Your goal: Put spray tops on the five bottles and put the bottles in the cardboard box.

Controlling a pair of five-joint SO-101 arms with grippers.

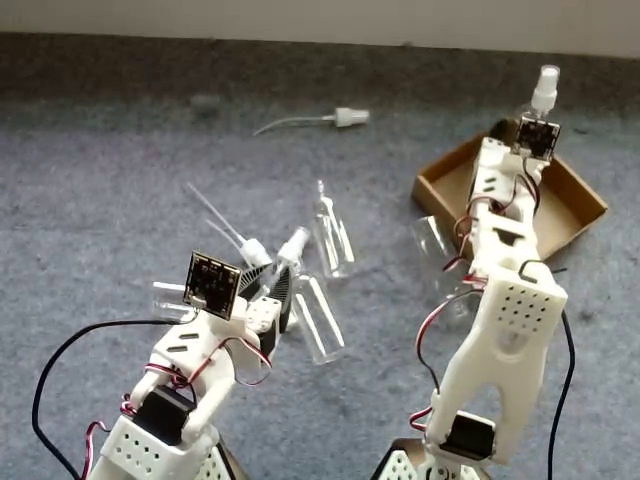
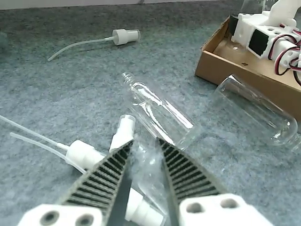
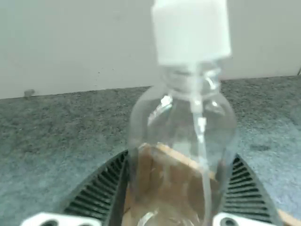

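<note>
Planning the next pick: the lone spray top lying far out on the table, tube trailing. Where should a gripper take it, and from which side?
Take the spray top by its white cap, from straight above, jaws across the cap's width. It lies on its side, apart from the other things, so nothing blocks that approach. The tube is thin and curved, and would probably bend or slip.

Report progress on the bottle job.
Done: nothing boxed that I can see. In hand: right gripper holds a topped bottle above the cardboard box; left gripper is at a loose spray top. To do: open bottle, another open bottle beside the box, and a loose spray top lie on the carpet.
</note>
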